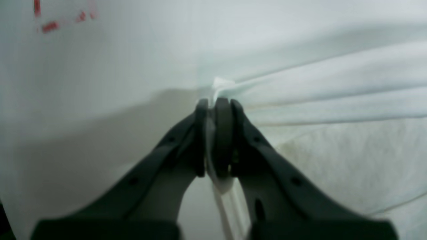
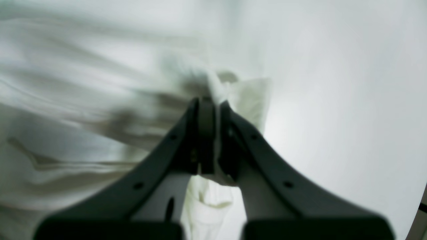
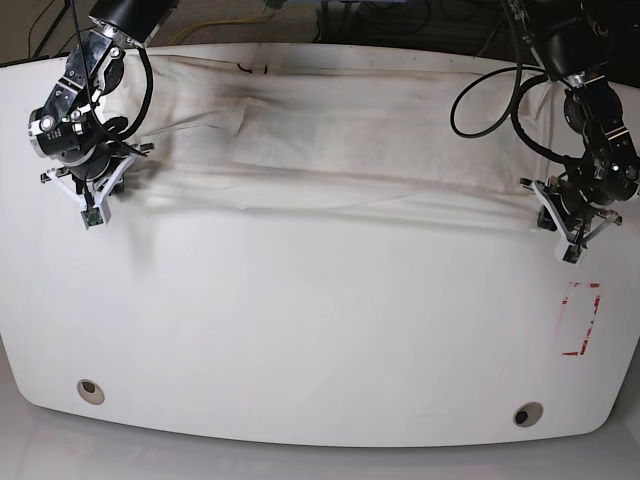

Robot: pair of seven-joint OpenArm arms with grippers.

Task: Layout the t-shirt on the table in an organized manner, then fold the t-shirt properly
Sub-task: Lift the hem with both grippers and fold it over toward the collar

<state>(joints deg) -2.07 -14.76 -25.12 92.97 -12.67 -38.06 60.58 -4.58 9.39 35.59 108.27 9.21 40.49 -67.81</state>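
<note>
Base view overhead, wide, whole table (image 3: 300,340). Wrist views close, along end effectors; all share t-shirt (image 3: 330,140).

Two arms reach in from the far edge, well apart. Left end effector (image 3: 572,232) sits at 3 o'clock in the base view, wrist bent downward, black cable looping above it. Its dark fingers (image 1: 223,133) are pressed together, a thin white fold of the t-shirt (image 1: 300,100) pinched between them. Right end effector (image 3: 92,192) sits at 9 o'clock, pointing down. Its fingers (image 2: 206,133) are likewise clamped, bunched white cloth caught between and spilling below.
</note>
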